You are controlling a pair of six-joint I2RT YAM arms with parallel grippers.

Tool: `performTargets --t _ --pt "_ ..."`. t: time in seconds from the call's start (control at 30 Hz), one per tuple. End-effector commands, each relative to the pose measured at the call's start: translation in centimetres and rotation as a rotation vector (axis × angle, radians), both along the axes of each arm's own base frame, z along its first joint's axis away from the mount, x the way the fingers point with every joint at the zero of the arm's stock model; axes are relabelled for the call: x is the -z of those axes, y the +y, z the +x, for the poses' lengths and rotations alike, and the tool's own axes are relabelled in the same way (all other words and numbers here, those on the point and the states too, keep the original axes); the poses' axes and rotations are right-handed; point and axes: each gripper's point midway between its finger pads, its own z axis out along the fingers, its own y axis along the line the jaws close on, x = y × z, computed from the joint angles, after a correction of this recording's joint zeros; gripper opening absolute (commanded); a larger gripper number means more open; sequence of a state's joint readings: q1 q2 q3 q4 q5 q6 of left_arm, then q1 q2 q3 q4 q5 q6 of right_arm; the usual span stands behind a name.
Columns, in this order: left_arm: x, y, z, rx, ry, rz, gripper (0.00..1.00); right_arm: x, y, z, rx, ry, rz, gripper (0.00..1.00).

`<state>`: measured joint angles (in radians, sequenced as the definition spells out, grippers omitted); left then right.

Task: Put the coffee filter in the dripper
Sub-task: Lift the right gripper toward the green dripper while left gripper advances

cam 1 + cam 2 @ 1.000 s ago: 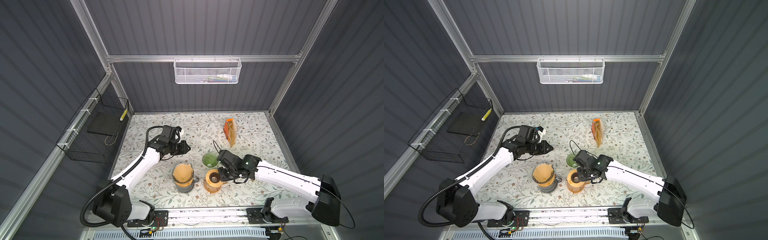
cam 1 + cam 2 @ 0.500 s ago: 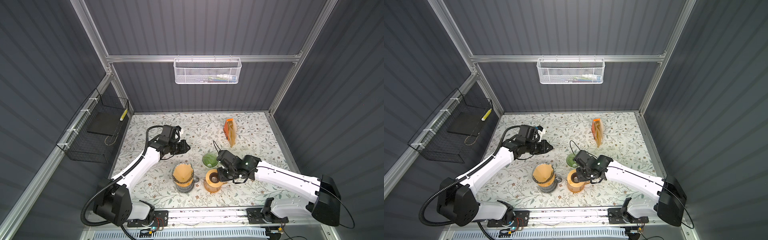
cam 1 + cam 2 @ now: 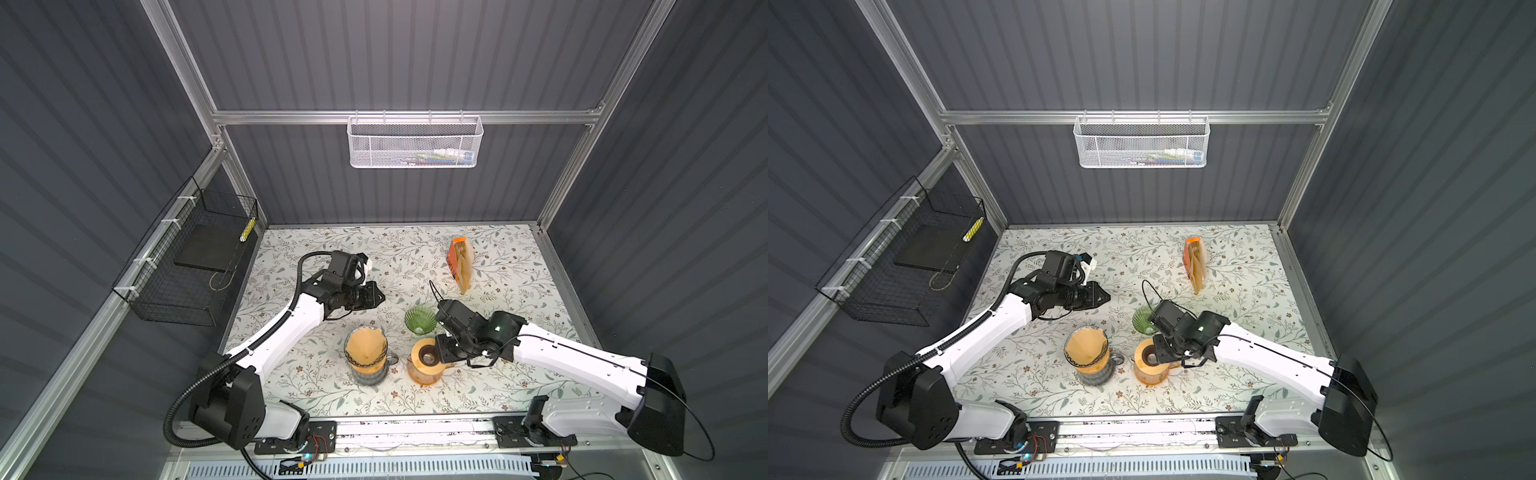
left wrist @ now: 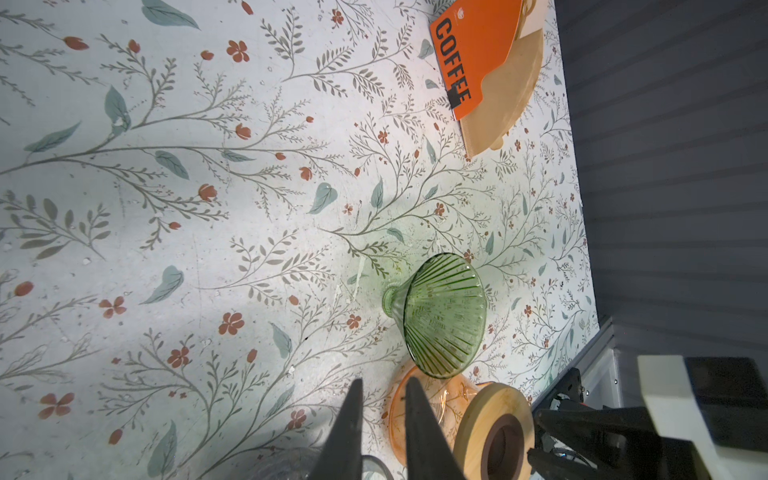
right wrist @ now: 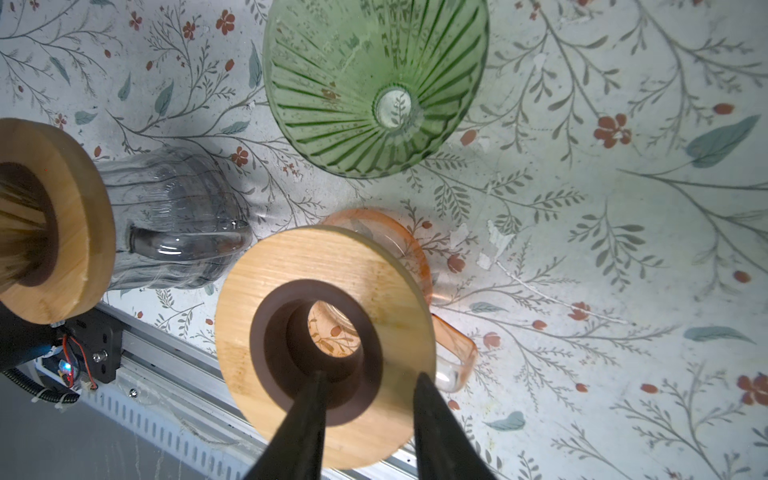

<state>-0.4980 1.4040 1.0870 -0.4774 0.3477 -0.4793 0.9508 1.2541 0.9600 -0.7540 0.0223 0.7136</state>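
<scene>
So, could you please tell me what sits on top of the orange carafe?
A wooden ring with a dark inner collar; through its hole only the tablecloth shows. It hides most of the orange carafe below.

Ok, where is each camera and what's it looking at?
Both top views: high in front, looking down at the table; left arm and right arm show.
Left wrist: on that arm, facing the green dripper; left gripper shows.
Right wrist: on its arm, above the wooden ring; right gripper shows.
Both wrist views share the green dripper.
</scene>
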Motion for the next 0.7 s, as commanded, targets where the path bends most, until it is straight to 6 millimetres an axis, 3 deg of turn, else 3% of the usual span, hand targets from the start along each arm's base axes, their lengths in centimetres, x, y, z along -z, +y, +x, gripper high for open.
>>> performTargets --t 0.0,0.23,0.67 --pt "-1.1 -1.3 0.1 0.037 -0.023 -0.011 0.20 -1.3 -0.5 0.6 0.001 -0.040 -0.016 0.37" --pt "-0.5 -3.4 -0.6 0.108 -0.014 0.026 0.20 -2.1 -1.3 2.3 0.009 -0.058 -0.007 0.40" --pt "1.6 -5.0 -0.6 0.144 0.016 0.095 0.21 -1.6 -1.2 7.7 0.068 -0.120 0.024 0.47"
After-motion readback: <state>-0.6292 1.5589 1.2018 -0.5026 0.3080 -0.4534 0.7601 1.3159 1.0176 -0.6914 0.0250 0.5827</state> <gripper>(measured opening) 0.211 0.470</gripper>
